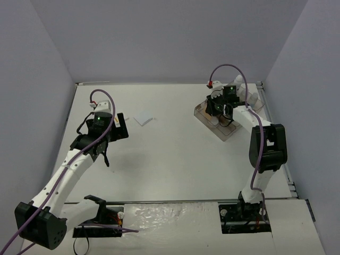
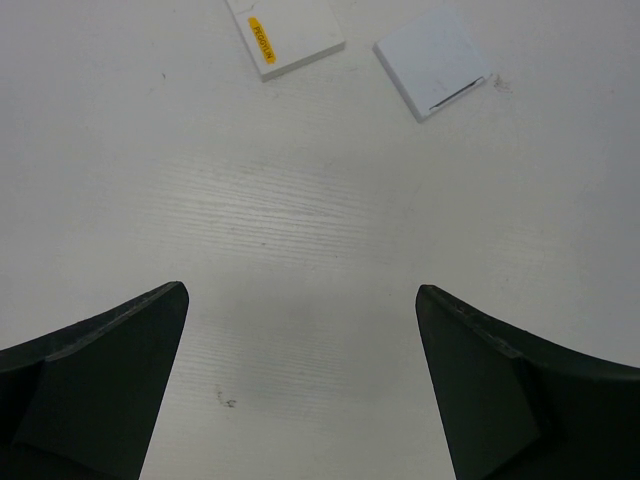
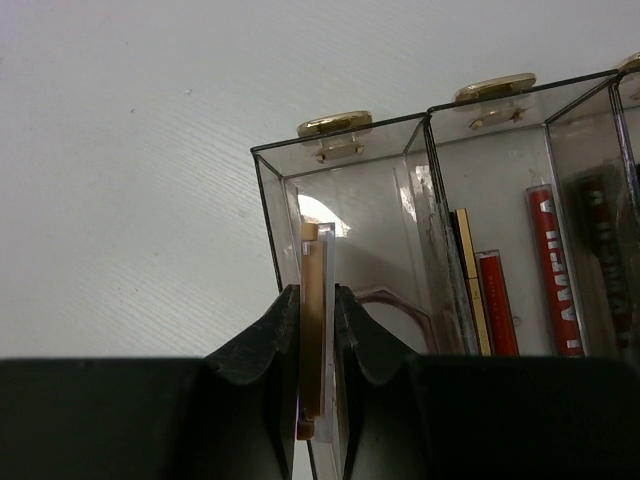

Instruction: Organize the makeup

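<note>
Grey walls enclose a white bench (image 1: 175, 159) on three sides. We see a clear divided tray (image 1: 226, 133) set near the far right corner, and the right arm (image 1: 265, 149) is reaching over it.

Right wrist view: the right jaws are closed on a thin tan pad (image 3: 311, 262), gripped by its two faces and held on edge. Its far end is already inside the tray's end compartment, close to the outer wall (image 3: 272, 215). We cannot tell whether it touches the floor of the compartment. The neighbouring compartments hold red sticks (image 3: 545, 270) lying flat and a gold-edged item (image 3: 466, 280).

Left wrist view: the left jaws are spread wide and hold nothing, hovering over bare bench toward the left edge. Ahead of them, toward the far edge, lie a white pad with a yellow label (image 2: 285, 35) and a plain white pad (image 2: 432, 60), flat and slightly apart.

We judge the step in hand to be stowing the tan pad. The next move calls for parting the right jaws slightly so the pad settles, then lifting straight out, clear of the thin wall. The two white pads remain to be sorted. Because they lie flat, we expect they will need a low, careful pinch at one edge.
</note>
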